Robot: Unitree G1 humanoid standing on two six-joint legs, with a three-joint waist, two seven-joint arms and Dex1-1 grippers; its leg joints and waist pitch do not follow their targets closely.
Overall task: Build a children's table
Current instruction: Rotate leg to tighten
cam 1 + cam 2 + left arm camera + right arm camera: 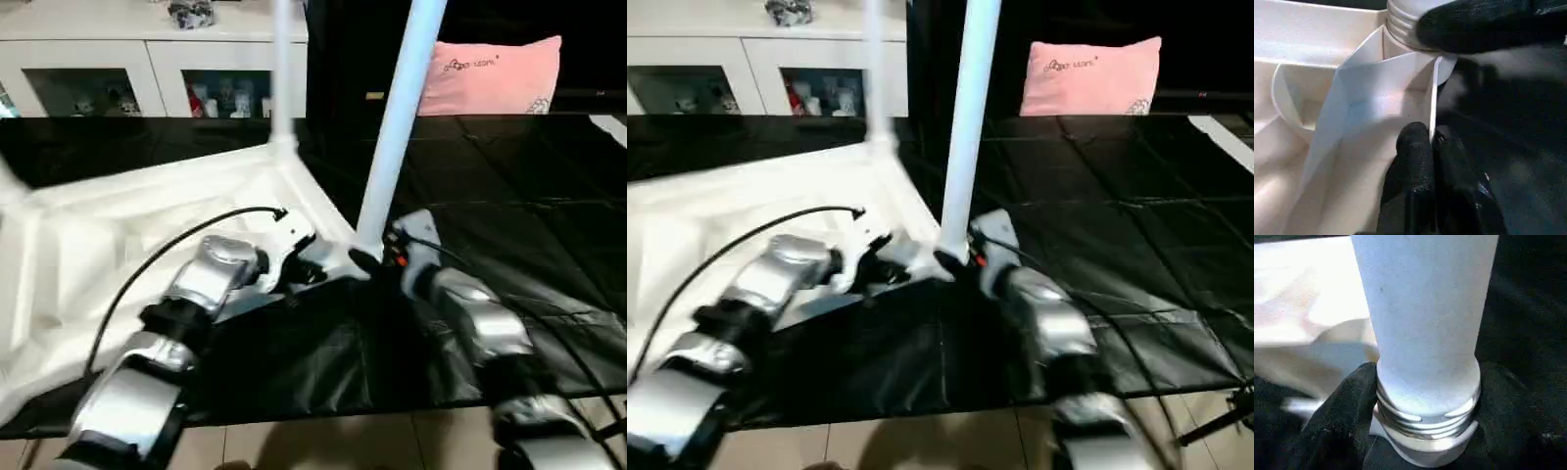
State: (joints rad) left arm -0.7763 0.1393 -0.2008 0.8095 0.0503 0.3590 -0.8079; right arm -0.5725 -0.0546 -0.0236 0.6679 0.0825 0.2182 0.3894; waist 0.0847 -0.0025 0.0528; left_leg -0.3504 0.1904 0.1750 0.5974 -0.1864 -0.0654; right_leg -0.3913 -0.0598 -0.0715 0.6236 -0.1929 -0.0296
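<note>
Silver forearms reach in from the near edge toward the corner of the upturned white tabletop (118,235), which lies ribs-up on a black sheet (509,225) covering a work table. The left gripper (1431,142) is pinched shut on the thin rim of the tabletop's near corner, one black finger on each side of the wall. Just beside it, the right gripper (1420,431) wraps the base of a white leg (397,127), its black fingers (1342,421) set against the threaded collar where the leg meets the corner socket. That leg stands nearly upright, leaning slightly. A second leg (282,69) rises from the tabletop's far corner. Beyond the sheet sit a white glass-doored cabinet (147,59) and a pink pillow (490,76).
</note>
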